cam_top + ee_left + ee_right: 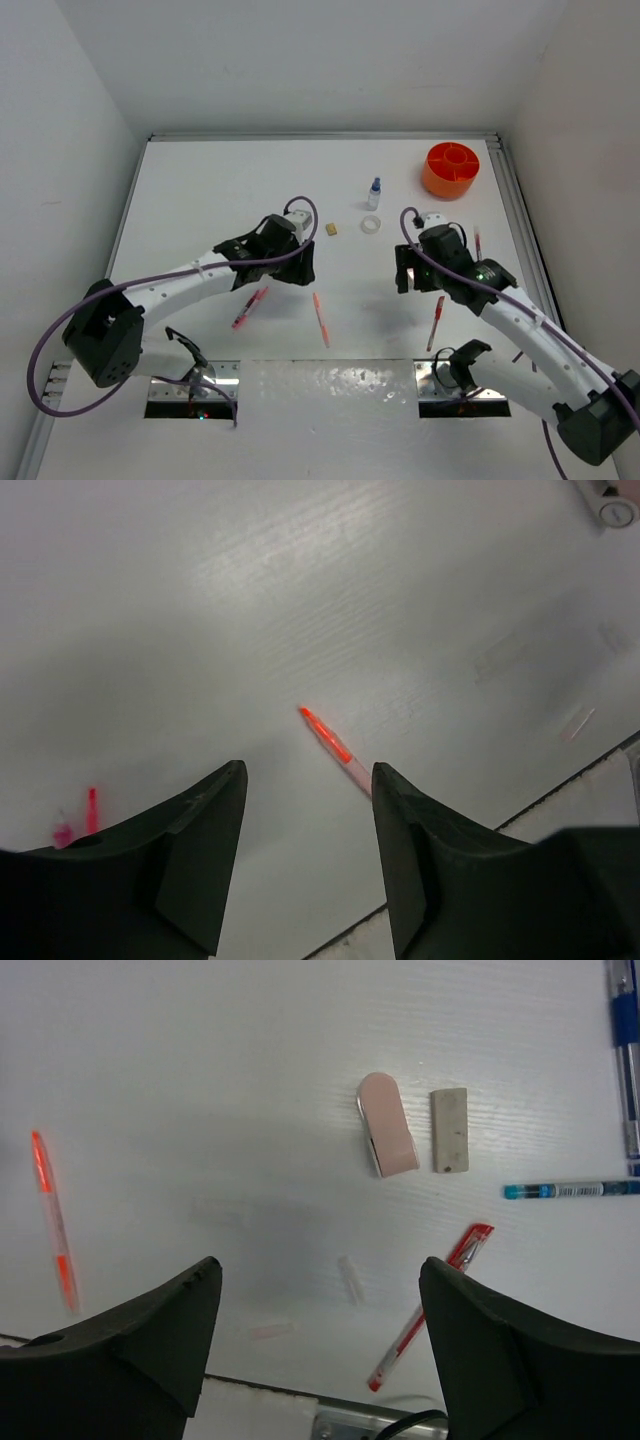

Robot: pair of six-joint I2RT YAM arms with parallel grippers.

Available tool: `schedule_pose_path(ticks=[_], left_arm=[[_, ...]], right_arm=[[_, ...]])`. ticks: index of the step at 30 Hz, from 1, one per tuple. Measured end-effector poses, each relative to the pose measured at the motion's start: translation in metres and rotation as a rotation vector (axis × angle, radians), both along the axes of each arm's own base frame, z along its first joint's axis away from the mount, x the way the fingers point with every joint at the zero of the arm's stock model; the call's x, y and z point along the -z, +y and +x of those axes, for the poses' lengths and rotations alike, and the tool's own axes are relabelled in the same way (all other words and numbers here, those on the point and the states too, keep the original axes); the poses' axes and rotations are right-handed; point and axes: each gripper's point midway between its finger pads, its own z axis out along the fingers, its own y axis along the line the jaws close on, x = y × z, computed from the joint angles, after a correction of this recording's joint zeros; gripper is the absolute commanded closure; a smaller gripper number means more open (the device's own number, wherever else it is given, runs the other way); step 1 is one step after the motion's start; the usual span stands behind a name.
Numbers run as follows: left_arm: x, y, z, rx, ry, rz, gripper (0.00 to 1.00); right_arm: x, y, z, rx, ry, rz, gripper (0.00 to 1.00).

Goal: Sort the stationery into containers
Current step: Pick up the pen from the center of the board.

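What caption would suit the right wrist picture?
Open right gripper above a pink stapler, a grey eraser and a red pen on the white table.

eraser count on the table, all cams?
2. Tan eraser sits left of the tape ring in the top view. Pink stapler and white eraser lie side by side in the right wrist view, unseen from above. The arms may hide more.

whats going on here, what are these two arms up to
Two robot arms are working above the stationery, with the orange tub at the far right corner. Neither holds anything: the left gripper hangs open over the table near a red pen, and the right gripper is open too, by another red pen. A small bottle, tape ring and eraser lie loose mid-table.
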Motion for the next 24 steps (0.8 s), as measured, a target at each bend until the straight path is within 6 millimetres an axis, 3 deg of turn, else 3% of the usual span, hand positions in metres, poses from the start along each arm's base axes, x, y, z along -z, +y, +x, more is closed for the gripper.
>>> schedule_pose_path(ticks=[4,8,12,16,24], left_arm=[[0.028,-0.004,-0.037,-0.034,0.129,-0.005,0.44],[0.037,-0.014,-0.065,-0.008,0.184,-0.001,0.44],[0.04,-0.017,-0.065,-0.016,0.172,0.008,0.44],[0.057,-0.016,-0.065,-0.025,0.193,0.054,0.44],[0.081,-0.026,-0.078,-0.014,0.254,0.127,0.45]], right_arm=[[-0.01,-0.001,0.0,0.157,-0.035,0.075,0.35],[0.001,-0.001,-0.011,0.335,0.025,0.109,0.37],[0.025,-0.004,-0.035,0.486,0.087,0.124,0.37],[0.051,-0.01,-0.061,0.584,0.127,0.131,0.37],[0.056,-0.014,-0.062,0.71,0.066,0.242,0.4]])
